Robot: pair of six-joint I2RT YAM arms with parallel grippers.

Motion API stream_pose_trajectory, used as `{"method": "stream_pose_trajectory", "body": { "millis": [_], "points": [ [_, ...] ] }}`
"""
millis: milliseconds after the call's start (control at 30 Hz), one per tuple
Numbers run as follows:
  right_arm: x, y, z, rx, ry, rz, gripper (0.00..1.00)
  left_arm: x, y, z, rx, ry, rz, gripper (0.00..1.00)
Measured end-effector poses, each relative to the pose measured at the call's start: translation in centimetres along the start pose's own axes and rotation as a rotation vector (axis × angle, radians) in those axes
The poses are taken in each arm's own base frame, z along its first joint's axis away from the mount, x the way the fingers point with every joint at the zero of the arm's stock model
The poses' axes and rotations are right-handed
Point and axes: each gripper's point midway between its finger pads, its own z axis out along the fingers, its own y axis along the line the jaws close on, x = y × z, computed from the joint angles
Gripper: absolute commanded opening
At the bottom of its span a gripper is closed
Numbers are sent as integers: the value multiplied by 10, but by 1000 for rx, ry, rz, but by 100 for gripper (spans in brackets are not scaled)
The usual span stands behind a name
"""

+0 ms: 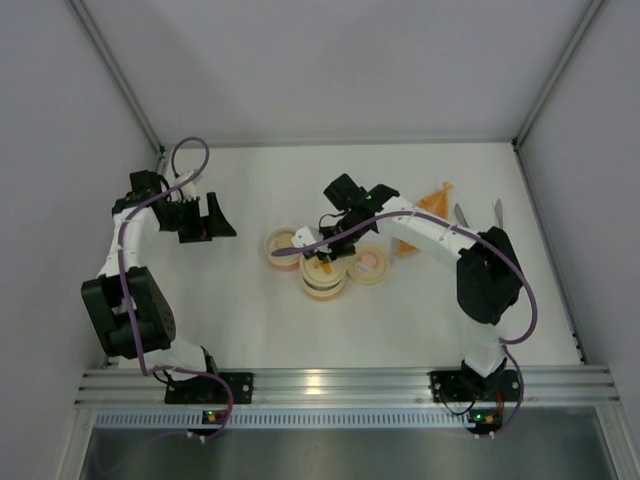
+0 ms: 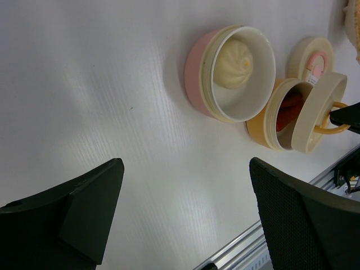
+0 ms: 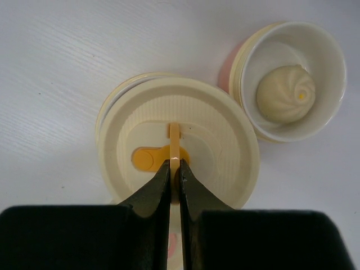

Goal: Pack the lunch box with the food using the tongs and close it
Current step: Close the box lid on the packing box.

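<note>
Pinching the thin handle (image 3: pixel 175 140) of the lid (image 3: pixel 219 129), the right fingers (image 3: pixel 157 191) hold it directly over the yellow tub (image 2: pixel 261 132). It hangs tilted and, it seems, not seated. The red piece (image 2: pixel 289 106) lies inside that tub, and the bun (image 3: pixel 286 94) sits in the open pink tub (image 2: pixel 197 73) just beside it. Spread wide, the left fingers (image 2: pixel 84 202) stand well apart.

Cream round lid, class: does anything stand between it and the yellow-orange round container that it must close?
Nothing visible does. The cream round lid, held by its thin yellow handle in the right arm's fingers, hangs tilted at the rim of the yellow-orange round container; the red-orange food piece lies inside.
</note>
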Motion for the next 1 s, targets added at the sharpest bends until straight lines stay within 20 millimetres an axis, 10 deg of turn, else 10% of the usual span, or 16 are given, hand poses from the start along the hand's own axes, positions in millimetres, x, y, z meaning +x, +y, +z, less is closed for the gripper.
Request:
{"method": "stream_pose_trajectory", "body": {
  "millis": [1000],
  "points": [
    [7,5,16,-92,9,42,0,7,5,8,3,21,-28,98]
  ]
}}
